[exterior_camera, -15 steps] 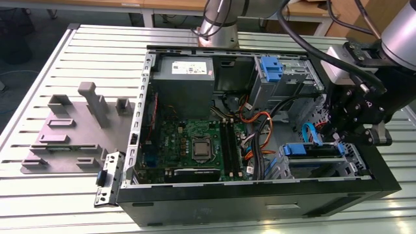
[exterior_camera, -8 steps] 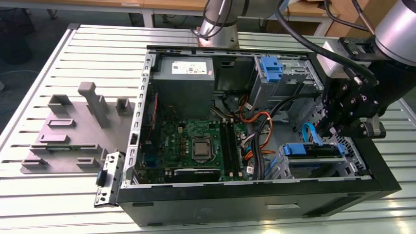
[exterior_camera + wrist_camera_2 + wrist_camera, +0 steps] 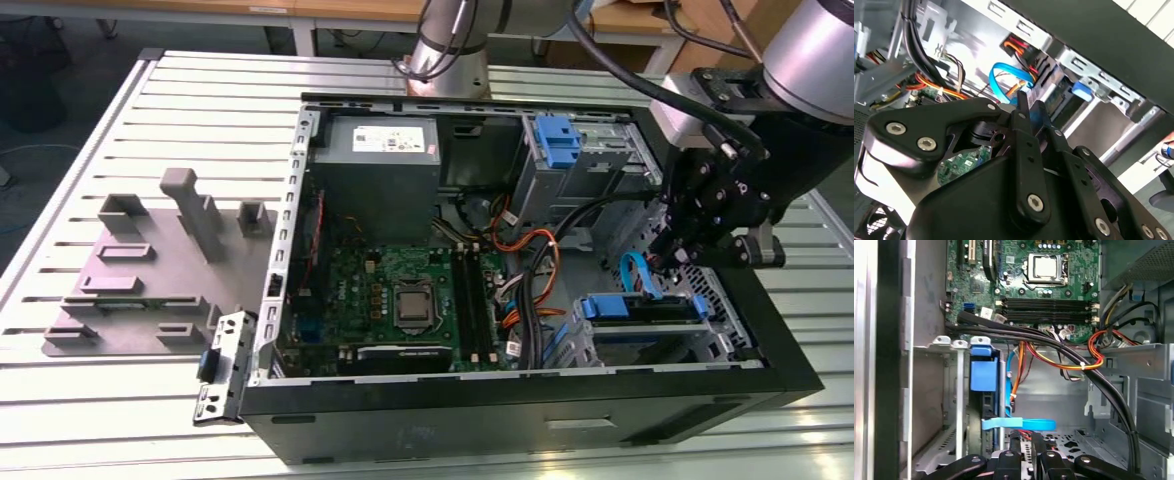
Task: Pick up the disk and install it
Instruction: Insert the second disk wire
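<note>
The disk (image 3: 645, 307) sits in its blue carrier inside the lower drive bay of the open computer case (image 3: 534, 400), near the exterior view's right. In the first wrist view the carrier's blue tab (image 3: 982, 376) shows, with the dark drive edge below it. My gripper (image 3: 677, 262) hangs just above the bay, beside the disk. Its black fingers (image 3: 1015, 442) stand close together with nothing between them, and it looks slightly open. A light blue data cable (image 3: 1019, 424) runs across just past the fingertips.
A second blue carrier (image 3: 558, 140) sits in the upper bay, with a grey power-supply box (image 3: 380, 142) beside it. The motherboard (image 3: 400, 300) fills part of the case floor. Black, orange and red cables (image 3: 1074, 352) cross above the bay. A grey fixture (image 3: 134, 270) lies on the table.
</note>
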Controlling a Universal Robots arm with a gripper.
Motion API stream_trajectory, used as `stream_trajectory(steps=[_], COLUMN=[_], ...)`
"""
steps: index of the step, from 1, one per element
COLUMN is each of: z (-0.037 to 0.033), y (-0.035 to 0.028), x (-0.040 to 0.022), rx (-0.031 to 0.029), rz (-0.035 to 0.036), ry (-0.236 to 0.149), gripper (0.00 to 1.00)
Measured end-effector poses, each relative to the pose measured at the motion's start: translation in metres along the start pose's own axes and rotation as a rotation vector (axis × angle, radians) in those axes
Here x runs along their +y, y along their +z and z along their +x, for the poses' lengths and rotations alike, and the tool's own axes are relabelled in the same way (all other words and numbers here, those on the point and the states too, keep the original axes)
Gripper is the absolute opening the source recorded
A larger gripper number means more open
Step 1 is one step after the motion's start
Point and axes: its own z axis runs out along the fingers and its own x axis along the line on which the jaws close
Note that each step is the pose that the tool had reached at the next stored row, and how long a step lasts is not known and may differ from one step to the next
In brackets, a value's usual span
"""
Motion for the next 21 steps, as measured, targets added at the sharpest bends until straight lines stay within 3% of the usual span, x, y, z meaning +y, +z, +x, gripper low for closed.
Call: stream_trajectory(steps=[4,11,21], z=[-0.0058,-0.0095,-0.0125], y=[0.0012,0.0028,0.0042], x=[-0.0048,-0.0157,-0.0165], rx=[-0.0002,-0.0002,0.0000], rz=[0.0000,0.0000,0.0000], ry=[0.000,0.000,0.000], gripper=[0.24,0.24,0.24])
